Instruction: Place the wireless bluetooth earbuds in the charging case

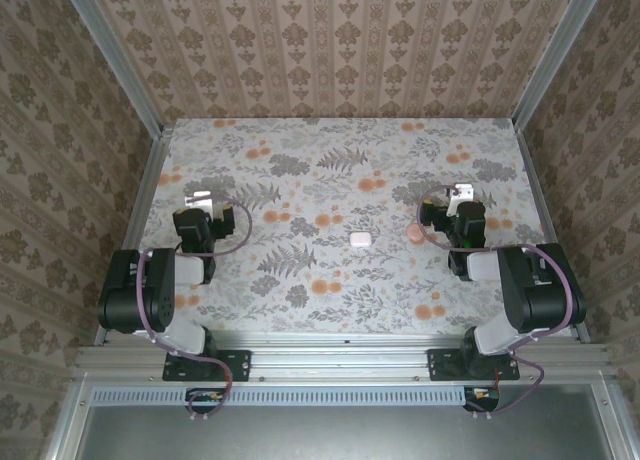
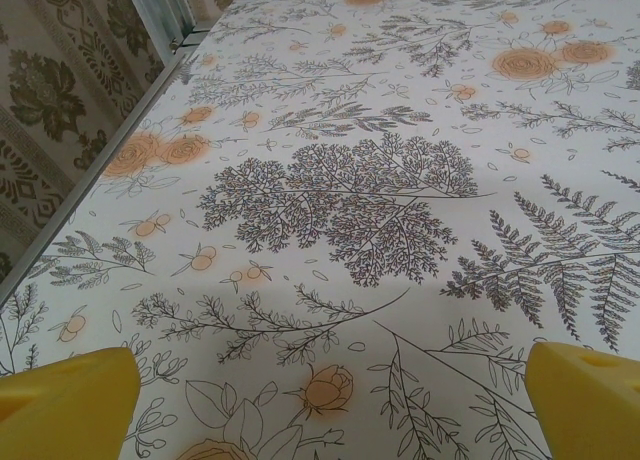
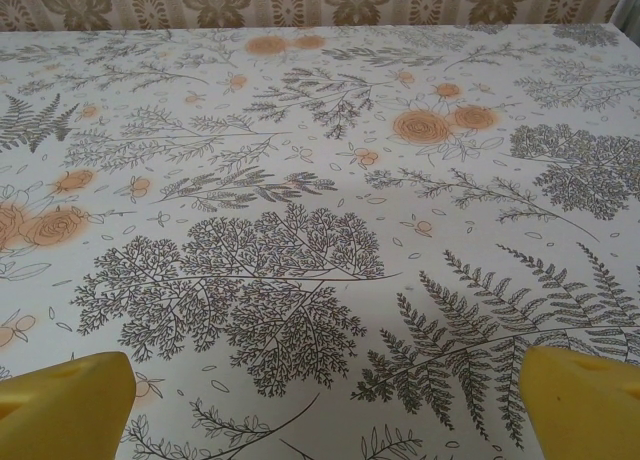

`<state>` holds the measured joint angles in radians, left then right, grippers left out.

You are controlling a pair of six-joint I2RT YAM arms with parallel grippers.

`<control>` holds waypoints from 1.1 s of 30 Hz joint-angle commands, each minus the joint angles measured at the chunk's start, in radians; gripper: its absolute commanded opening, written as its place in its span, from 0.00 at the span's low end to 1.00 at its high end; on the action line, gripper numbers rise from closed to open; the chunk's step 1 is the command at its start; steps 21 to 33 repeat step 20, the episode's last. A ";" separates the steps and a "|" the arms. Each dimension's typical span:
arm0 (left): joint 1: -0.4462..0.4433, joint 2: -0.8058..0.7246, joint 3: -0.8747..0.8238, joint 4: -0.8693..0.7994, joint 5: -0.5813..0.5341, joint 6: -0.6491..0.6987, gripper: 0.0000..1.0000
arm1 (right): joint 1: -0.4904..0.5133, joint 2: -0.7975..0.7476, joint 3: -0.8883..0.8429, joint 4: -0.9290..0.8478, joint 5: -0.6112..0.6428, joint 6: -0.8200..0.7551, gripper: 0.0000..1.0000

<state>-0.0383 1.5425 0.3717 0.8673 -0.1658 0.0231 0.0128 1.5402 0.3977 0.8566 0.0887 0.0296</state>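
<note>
The charging case (image 1: pixel 360 238), a small white rounded box, lies shut on the flowered tablecloth midway between the two arms. The wireless bluetooth earbuds are hidden. My left gripper (image 1: pixel 200 198) hovers above the cloth at the left, well to the left of the case. In the left wrist view the left gripper (image 2: pixel 330 405) has its yellow fingertips (image 2: pixel 70 400) far apart with bare cloth between them. My right gripper (image 1: pixel 460 192) sits at the right, beyond the case. The right wrist view shows the right gripper (image 3: pixel 330 405) open too, its yellow fingertips (image 3: pixel 585 400) wide apart over cloth.
A pink round disc (image 1: pixel 413 234) lies on the cloth between the case and the right arm. Aluminium rails (image 1: pixel 140 195) and patterned walls bound the table on the left, right and back. The metal base beam (image 1: pixel 340 358) runs along the near edge.
</note>
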 commanded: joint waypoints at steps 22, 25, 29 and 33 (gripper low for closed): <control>-0.001 -0.011 0.013 0.015 -0.012 -0.008 1.00 | -0.012 -0.005 0.011 0.000 -0.044 0.019 1.00; -0.001 -0.011 0.013 0.015 -0.012 -0.008 1.00 | -0.012 -0.005 0.011 0.000 -0.044 0.019 1.00; -0.001 -0.011 0.013 0.015 -0.012 -0.008 1.00 | -0.012 -0.005 0.011 0.000 -0.044 0.019 1.00; -0.001 -0.011 0.013 0.015 -0.012 -0.008 1.00 | -0.012 -0.005 0.011 0.000 -0.044 0.019 1.00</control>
